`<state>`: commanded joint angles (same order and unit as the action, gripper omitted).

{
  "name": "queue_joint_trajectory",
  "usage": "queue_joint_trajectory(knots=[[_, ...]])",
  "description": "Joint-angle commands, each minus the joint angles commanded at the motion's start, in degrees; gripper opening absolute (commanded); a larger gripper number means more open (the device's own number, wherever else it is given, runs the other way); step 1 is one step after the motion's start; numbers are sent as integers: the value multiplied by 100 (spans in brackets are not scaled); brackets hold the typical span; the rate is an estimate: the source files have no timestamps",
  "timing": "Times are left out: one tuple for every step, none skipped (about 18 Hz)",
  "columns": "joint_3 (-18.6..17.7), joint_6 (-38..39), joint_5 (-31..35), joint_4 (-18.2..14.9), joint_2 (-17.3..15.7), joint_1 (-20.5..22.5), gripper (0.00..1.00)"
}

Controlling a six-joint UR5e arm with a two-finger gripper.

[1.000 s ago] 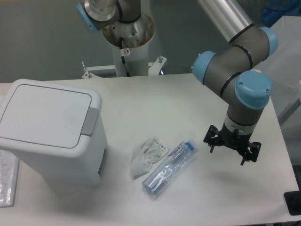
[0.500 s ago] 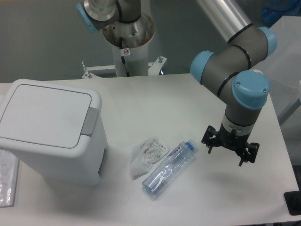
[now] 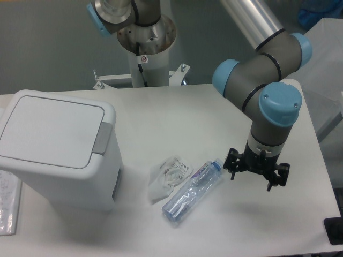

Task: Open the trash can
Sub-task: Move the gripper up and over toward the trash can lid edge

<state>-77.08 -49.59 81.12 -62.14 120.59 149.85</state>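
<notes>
Tool (image 3: 251, 175) on my grey-and-blue arm hangs over the right half of the white surface (image 3: 177, 115), its black fingers (image 3: 232, 174) spread wide with nothing between them. From my one fixed camera, it sits just right of the clear plastic water bottle (image 3: 192, 191), which lies on its side at a slant, cap end up toward the tool. I cannot tell how high above the surface the fingertips are.

Touching the bottle's left side is a crumpled clear plastic wrapper (image 3: 169, 176) (something pale is inside, too small for me to make out).

Well apart from the tool, at the left edge of the surface, stands the large boxy white plastic trash can (image 3: 56, 152). Its flat lid is down, and the grey push tab (image 3: 102, 138) sits on the lid's right-hand edge, facing the bottle. A flat clear packet (image 3: 8, 201) lies just beside the can's lower left corner.
</notes>
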Motion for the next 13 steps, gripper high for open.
queue_joint_trajectory(knots=[[0,132,-9,0,-35,-9,100],[9,264,-44,0,-96,-44,100],[0,291,-166,0,-114,-70,100],[9,387,-402,0,-141,-62,100],[0,536,-561,-9,-271,-36,100],[-9,686,-719,-9,-412,-9,100],[-9,809,-834,-9,-518,0,100],[-9,932,-974,-17,-588,-9,100],[-9,1038,-1132,-18,-650,-26,100],[-9,1160,-1369,-44,-729,-53,100],[-9,1249,-1545,-61,-851,-88,100],[-9,1302,-1651,-70,-922,-105,100],[9,1372,-1766,-62,-949,-114,100]])
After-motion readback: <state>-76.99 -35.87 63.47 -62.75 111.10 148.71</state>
